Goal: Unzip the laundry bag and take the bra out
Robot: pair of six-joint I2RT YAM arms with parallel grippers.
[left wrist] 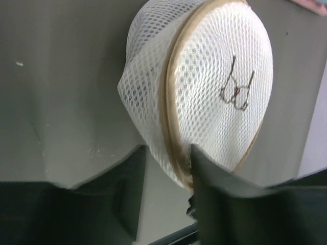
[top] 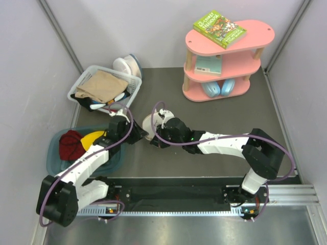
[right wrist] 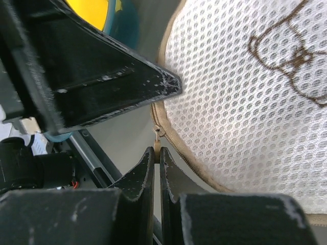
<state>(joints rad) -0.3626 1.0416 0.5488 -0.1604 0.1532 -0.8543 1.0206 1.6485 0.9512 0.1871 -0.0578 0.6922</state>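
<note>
Where the right gripper [right wrist: 157, 153] presses its fingers flat together, the small tan zipper pull [right wrist: 157, 139] is pinched between their tips, and that tab is all it holds. The laundry bag [right wrist: 240, 97] runs off the top and right of the right wrist view, so the brown bra drawing [right wrist: 286, 56] on its mesh is cut short there. The left gripper [left wrist: 167, 150] has its fingers partway apart, astride the bag's lower edge with the tan zipper band running down between them. Both fingers touch the mesh, but it cannot be told whether they squeeze it. The mesh hides whatever is inside. In the top external view the two wrists crowd over the bag at the middle-left of the dark table [top: 214, 117], and only a cream sliver of it shows between them. The left arm lies across the blue bin [top: 53, 158], which holds a red cloth [top: 70, 144] and something yellow [top: 92, 139], and it hides part of the bin. Behind stands a white slatted basket [top: 84, 84] with a tan garment [top: 102, 86] in it. Well apart at the far right, a pink shelf [top: 255, 30] carries a green book [top: 219, 28] on top and pale blue headphones [top: 218, 88] on its bottom tier.
</note>
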